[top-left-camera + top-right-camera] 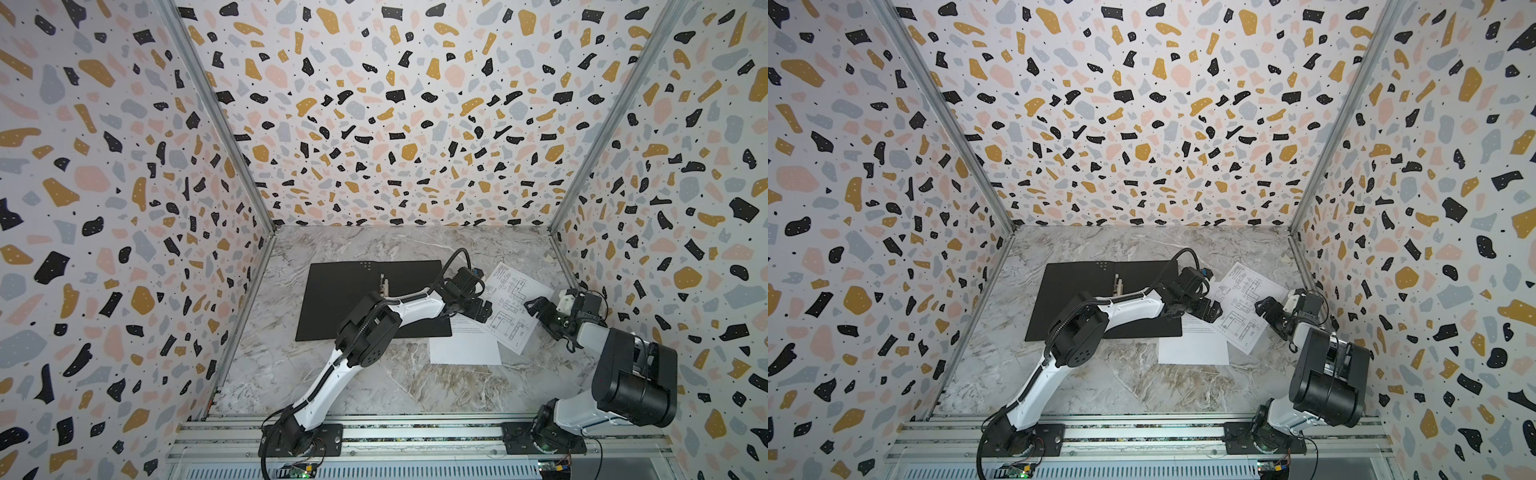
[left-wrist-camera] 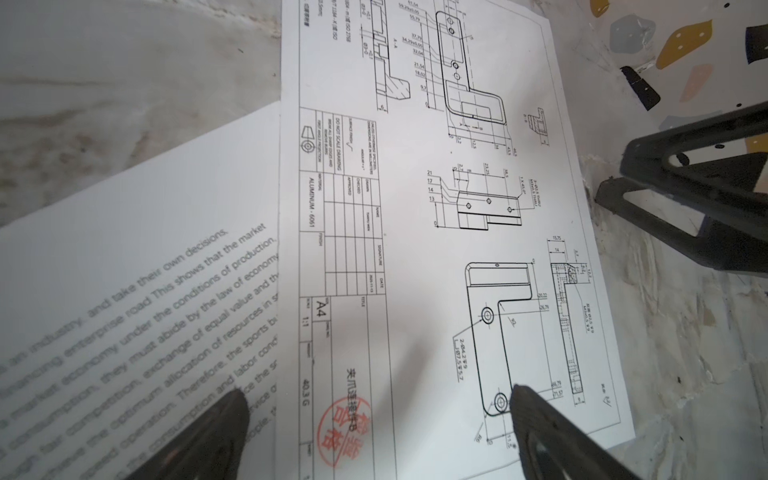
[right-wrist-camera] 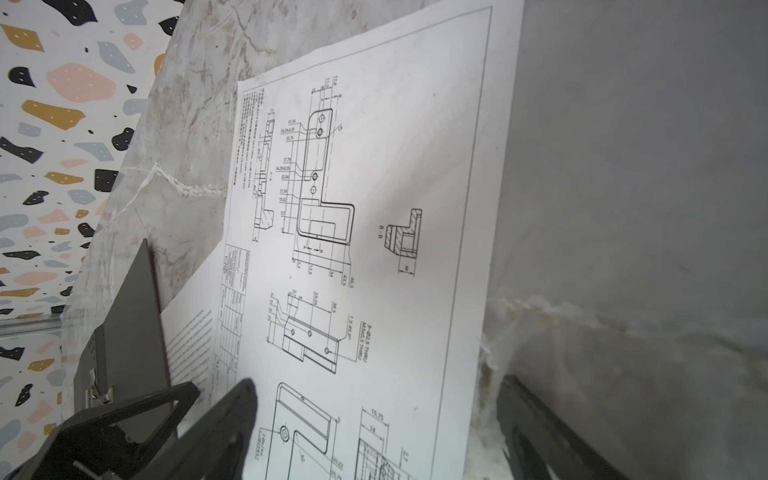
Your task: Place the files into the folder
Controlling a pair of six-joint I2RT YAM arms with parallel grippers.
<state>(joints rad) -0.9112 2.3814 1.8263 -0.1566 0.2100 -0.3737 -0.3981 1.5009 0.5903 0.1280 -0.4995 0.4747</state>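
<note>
Nearest us, the rail (image 1: 415, 432) carries both arm bases. On the counter (image 1: 374, 382) we see the folder (image 1: 340, 299) lying open, black inside up, its metal clip (image 1: 384, 286) at the spine. Both files lie outside it to the right. The left gripper (image 1: 482, 311) hangs wide apart over the text sheet (image 1: 465, 347) and the drawing sheet (image 1: 515, 299) overlapping it. Our right gripper (image 1: 536, 313) gapes astride the drawing's right edge, holding nothing.
</note>
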